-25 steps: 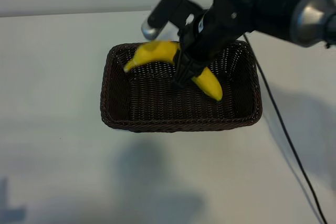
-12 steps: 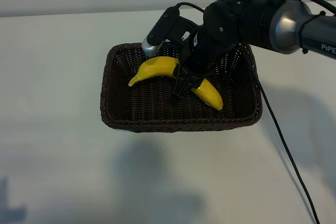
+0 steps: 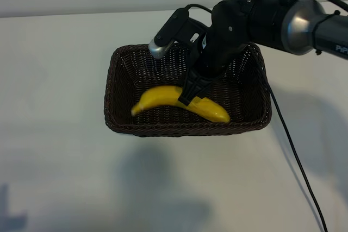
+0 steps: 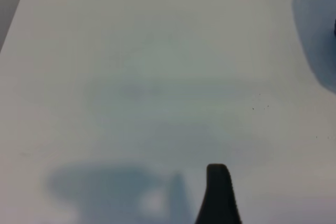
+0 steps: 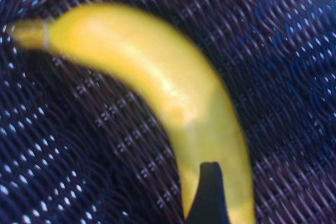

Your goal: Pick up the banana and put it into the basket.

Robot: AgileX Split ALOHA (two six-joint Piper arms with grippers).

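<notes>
The yellow banana [image 3: 176,101] lies on the floor of the dark brown wicker basket [image 3: 185,130], towards its near wall, with nothing gripping it. My right gripper [image 3: 191,94] hangs open just above the banana's middle, inside the basket. In the right wrist view the banana [image 5: 157,87] rests on the weave [image 5: 79,145], and one dark fingertip [image 5: 210,192] shows over its thick end. My left gripper is out of the exterior view. Its wrist view shows one fingertip [image 4: 218,192] over bare table, open and holding nothing.
The basket stands in the middle of a white table [image 3: 60,177]. The right arm's black cable [image 3: 296,145] trails across the table on the right side. The arm's shadows fall on the table in front of the basket.
The right gripper has opened and let the banana go. The banana dropped from between the fingers to the basket floor and now lies lower and nearer the front wall.
</notes>
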